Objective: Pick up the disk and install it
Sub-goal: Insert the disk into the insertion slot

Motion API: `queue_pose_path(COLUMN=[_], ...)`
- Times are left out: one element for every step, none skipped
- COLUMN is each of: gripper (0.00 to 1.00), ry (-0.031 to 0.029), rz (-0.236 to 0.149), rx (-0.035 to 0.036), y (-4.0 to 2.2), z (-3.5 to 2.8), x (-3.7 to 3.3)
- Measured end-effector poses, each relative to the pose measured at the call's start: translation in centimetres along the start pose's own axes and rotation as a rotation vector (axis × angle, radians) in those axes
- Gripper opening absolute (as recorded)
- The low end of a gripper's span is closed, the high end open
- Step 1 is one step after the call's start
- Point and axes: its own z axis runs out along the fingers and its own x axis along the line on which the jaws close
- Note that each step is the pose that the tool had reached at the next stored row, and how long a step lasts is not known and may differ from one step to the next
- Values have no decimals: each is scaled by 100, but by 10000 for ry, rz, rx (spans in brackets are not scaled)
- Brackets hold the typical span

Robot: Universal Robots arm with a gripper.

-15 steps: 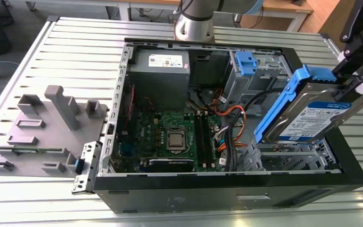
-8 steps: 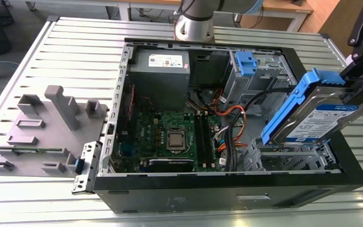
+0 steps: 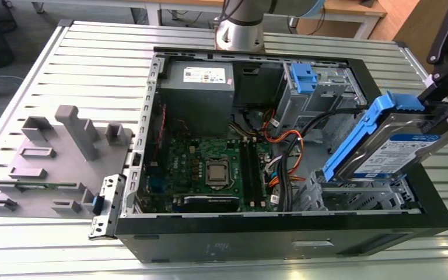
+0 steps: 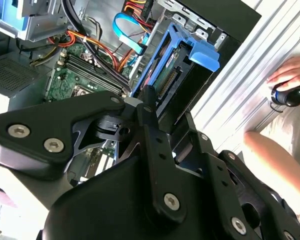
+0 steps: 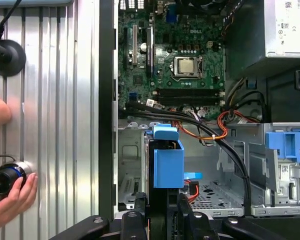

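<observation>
Grey moulded fixture plate (image 3: 53, 157) lies on the slatted metal table (image 3: 91, 58), just outside the computer case (image 3: 286, 224) on the exterior view's left; inside the case a green motherboard (image 3: 208, 169) lies flat on the floor, with orange and black cables (image 3: 286, 140) looping beside it; towards the exterior view's right, a perforated bare-metal drive cage (image 3: 364, 195) fills the case's corner; the disk (image 3: 391, 149) hangs tilted just above that cage and over the case's rim, a silver slab clipped in a glossy blue plastic bracket (image 3: 364, 131), with its white label showing; the gripper (image 3: 445, 116) has its black fingers pinching the disk at the raised end. Judged from its metal body, the disk is stiff, fairly heavy for its size and sensitive to knocks; its smooth flat faces could slip, so the rigid side edges inside the bracket look the safest hold, away from the connector pins.
</observation>
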Motion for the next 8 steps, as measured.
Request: queue_pose_path(gripper=[35, 35, 35, 35, 35, 35, 35, 35], ry=[0, 0, 0, 0, 0, 1, 1, 0], rz=[-2, -2, -2, -3, -3, -3, -2, -2], rx=[0, 0, 0, 0, 0, 0, 0, 0], y=[-1, -1, -2, -3, -3, -3, -3, -3], z=[11, 25, 41, 53, 59, 60, 63, 67], x=[0, 1, 2, 2, 3, 3, 3, 3])
